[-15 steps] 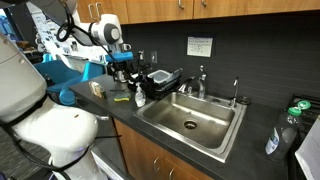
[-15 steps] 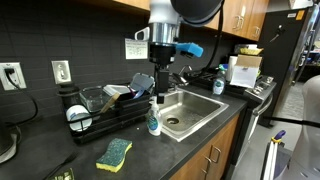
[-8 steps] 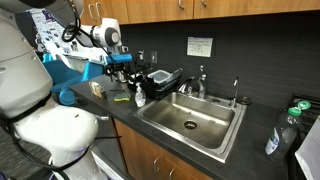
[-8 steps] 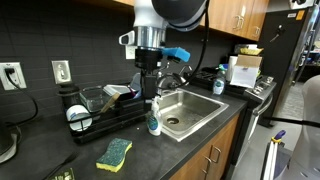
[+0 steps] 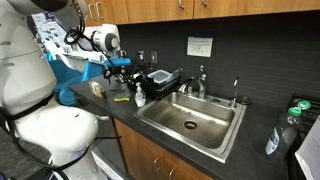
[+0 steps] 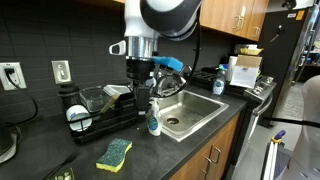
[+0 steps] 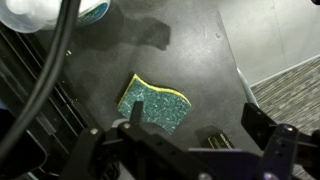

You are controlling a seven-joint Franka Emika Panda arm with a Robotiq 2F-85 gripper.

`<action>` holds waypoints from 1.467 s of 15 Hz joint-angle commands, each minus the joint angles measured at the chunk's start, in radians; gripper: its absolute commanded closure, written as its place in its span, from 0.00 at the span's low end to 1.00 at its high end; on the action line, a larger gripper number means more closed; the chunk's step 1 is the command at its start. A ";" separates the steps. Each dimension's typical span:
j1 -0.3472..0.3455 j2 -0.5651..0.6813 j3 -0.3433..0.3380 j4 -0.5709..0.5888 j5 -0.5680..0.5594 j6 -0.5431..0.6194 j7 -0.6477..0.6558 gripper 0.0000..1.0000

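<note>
The gripper (image 7: 195, 138) hangs with jaws spread and empty above the dark surface (image 6: 60, 150), beside the dish rack (image 6: 95, 108). The green-and-yellow sponge (image 7: 152, 103) lies flat beneath it, untouched, offset toward one finger, its long axis diagonal in the wrist view.

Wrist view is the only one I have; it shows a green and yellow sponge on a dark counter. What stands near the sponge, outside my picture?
Observer: A steel sink is set in the counter, beyond a soap bottle from the sponge.
Operator: How high is the gripper?
Observer: The gripper hangs well above the counter and touches nothing.
Operator: Is the dish rack loaded?
Observer: Yes, the dish rack holds a clear container.
</note>
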 commanded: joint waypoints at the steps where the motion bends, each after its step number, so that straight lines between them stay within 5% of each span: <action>1: -0.006 0.042 0.012 0.022 0.022 0.015 -0.036 0.00; 22: -0.018 0.035 0.016 0.006 0.041 0.008 -0.038 0.00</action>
